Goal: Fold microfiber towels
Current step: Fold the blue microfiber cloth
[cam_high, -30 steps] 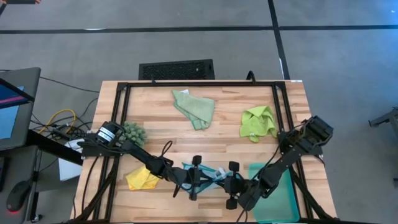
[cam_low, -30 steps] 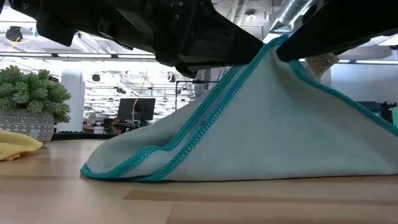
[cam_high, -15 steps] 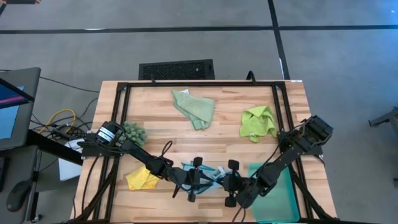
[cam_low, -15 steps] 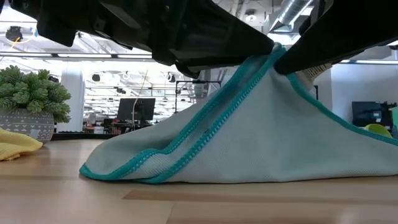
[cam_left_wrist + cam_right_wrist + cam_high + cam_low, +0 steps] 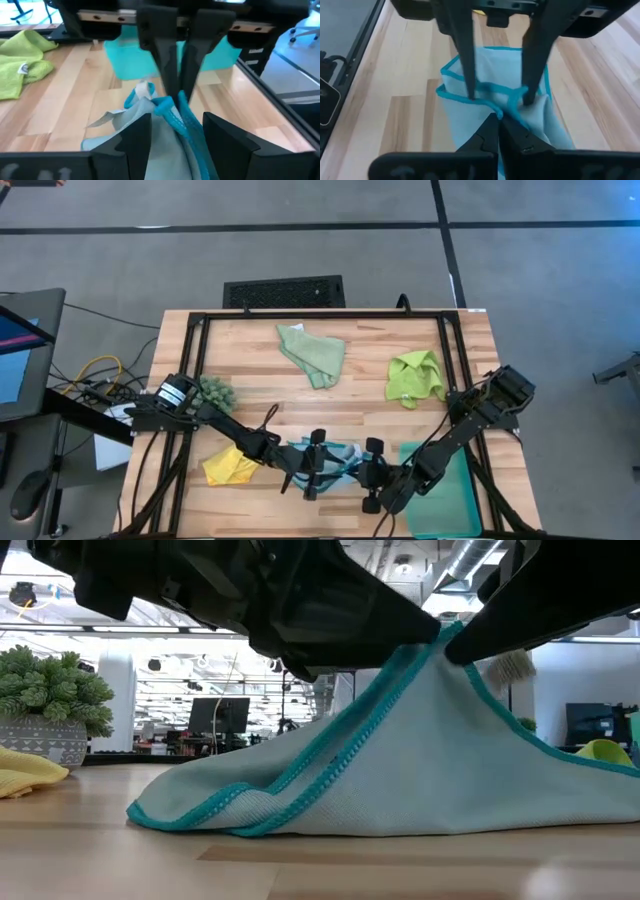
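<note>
item: light blue towel (image 5: 400, 770), near table edge, peaked between my grippers. right gripper (image 5: 498, 119) pinching its hem; left gripper (image 5: 172, 132) spread, cloth between its fingers. risk: right pinch slips, peak collapses, fold skews.

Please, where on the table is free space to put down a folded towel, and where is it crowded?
Bare wood lies between the sage green towel and the lime green towel, and in the strip below them. The front edge is crowded: yellow towel, both grippers on the light blue towel, teal tray.
</note>
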`<state>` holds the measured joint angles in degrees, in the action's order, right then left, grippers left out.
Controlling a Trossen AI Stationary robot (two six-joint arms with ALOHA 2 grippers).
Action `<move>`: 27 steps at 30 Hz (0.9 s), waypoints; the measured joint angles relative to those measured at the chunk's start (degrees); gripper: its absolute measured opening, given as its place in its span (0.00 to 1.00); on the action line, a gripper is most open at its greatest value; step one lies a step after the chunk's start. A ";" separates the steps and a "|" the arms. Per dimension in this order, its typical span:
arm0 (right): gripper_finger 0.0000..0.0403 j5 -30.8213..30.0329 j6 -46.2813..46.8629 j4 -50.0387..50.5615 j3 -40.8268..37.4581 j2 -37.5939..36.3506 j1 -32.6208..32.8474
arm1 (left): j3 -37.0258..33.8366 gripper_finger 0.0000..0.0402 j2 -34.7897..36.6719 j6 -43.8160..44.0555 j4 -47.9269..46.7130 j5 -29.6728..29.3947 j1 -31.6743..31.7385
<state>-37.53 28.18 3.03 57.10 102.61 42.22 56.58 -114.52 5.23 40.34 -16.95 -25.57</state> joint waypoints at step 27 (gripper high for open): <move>0.07 11.80 0.28 7.42 -0.61 0.02 0.92 | 0.00 0.42 0.00 -3.01 -2.07 0.28 -0.10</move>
<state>-25.73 28.47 10.45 56.49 102.63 43.13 56.58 -114.52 2.22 38.26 -16.67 -25.67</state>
